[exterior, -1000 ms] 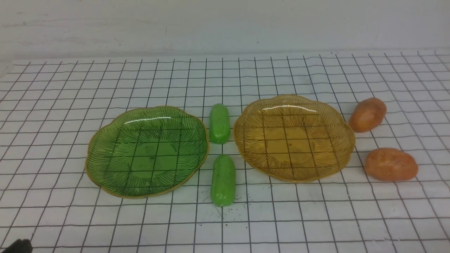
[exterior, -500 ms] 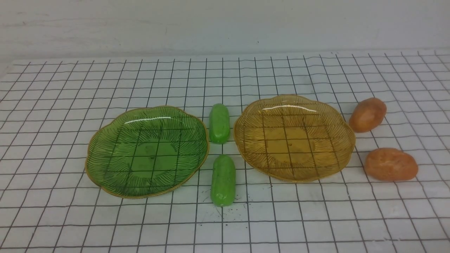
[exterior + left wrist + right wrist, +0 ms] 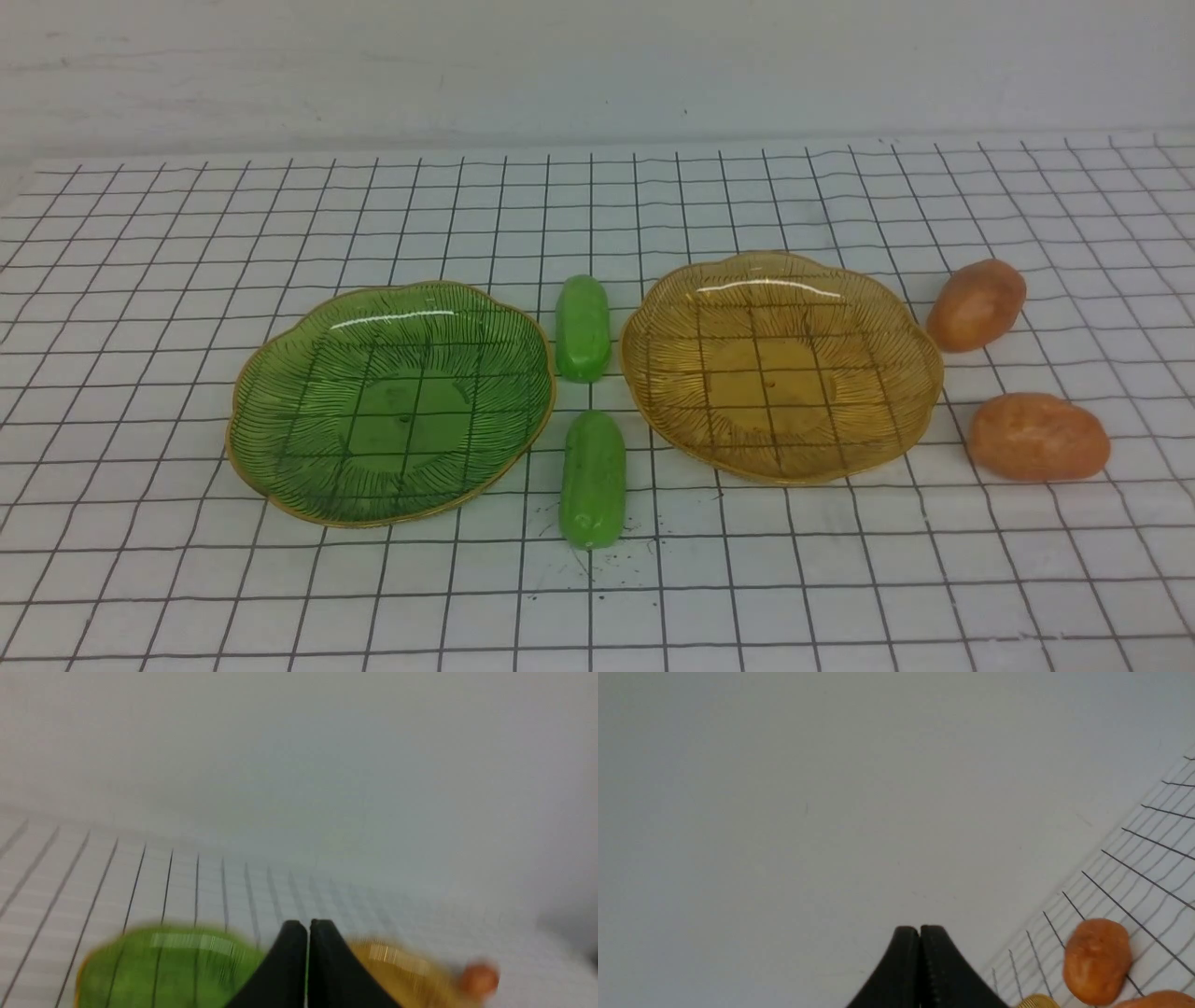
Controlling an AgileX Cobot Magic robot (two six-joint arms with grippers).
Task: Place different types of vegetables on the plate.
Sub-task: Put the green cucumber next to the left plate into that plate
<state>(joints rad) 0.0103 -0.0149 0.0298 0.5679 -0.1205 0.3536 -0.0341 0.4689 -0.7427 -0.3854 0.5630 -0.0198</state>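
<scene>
Now the counter (image 3: pixel 140 233) carries a green plate (image 3: pixel 392 411) and an amber plate (image 3: pixel 780 369) side by side. The far potato (image 3: pixel 977 304) and near potato (image 3: pixel 1038 436) lie right of the amber plate; the far cucumber (image 3: pixel 583 328) and near cucumber (image 3: pixel 592 479) lie between the plates. The left gripper (image 3: pixel 308 926) and right gripper (image 3: pixel 920 931) are clenched, empty.

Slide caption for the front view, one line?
Empty green plate and empty amber plate on a grid mat, cucumbers between them, potatoes right of the amber plate.
</scene>
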